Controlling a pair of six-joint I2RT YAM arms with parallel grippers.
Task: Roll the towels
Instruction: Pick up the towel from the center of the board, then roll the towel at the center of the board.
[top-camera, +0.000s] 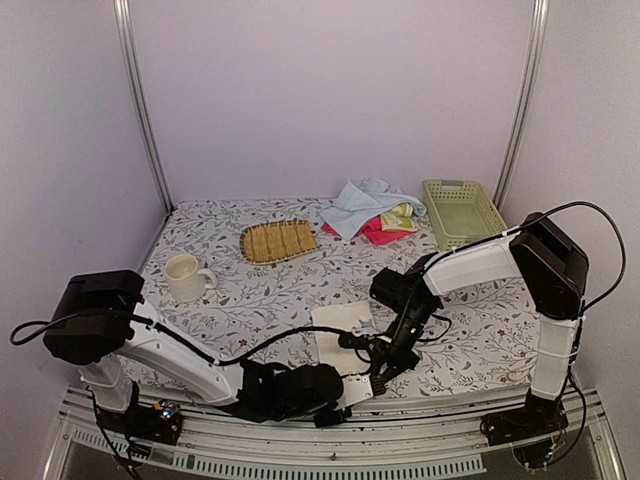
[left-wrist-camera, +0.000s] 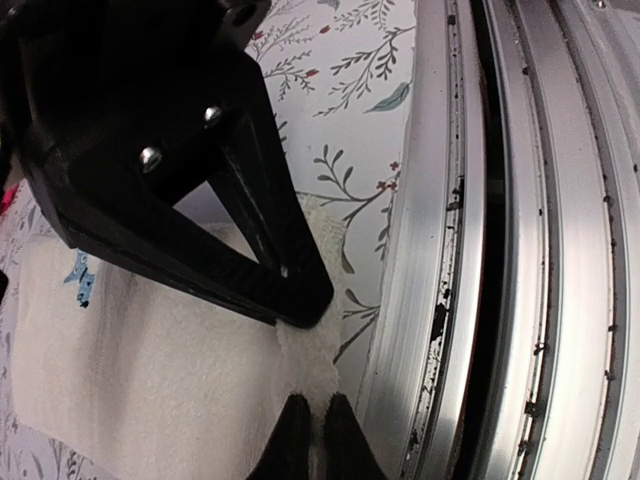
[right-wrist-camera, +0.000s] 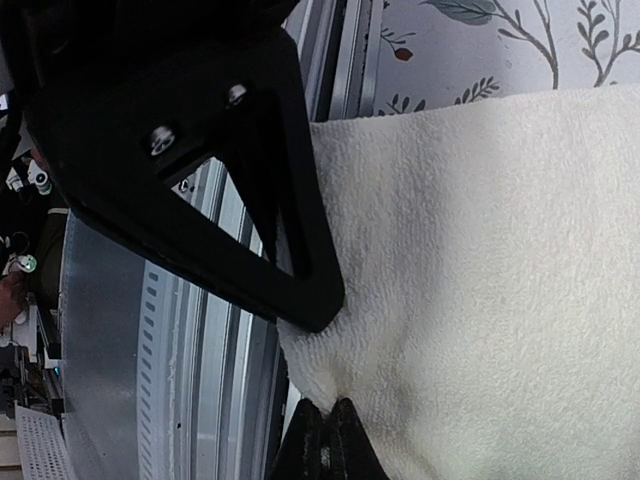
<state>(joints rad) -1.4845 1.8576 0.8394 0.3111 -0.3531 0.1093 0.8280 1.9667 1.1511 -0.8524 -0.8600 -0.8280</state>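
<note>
Along the near edge, left pincer (left-wrist-camera: 305, 365) and right pincer (right-wrist-camera: 315, 368) each pinch the cream towel (top-camera: 338, 328).

**No readable text on the rig**

I can read no words, numbers or brands from my cameras. The only print I see is a small blue mark (left-wrist-camera: 82, 283) on the cream towel (left-wrist-camera: 150, 370), too blurred to read.

The top view is lit softly and evenly from above, with only faint shadows thrown on the worktop (top-camera: 250, 290). In the left wrist view, bright glare is seen on the metal rail (left-wrist-camera: 560, 250). In the right wrist view, the cream towel (right-wrist-camera: 480, 280) is rendered sharply.
</note>
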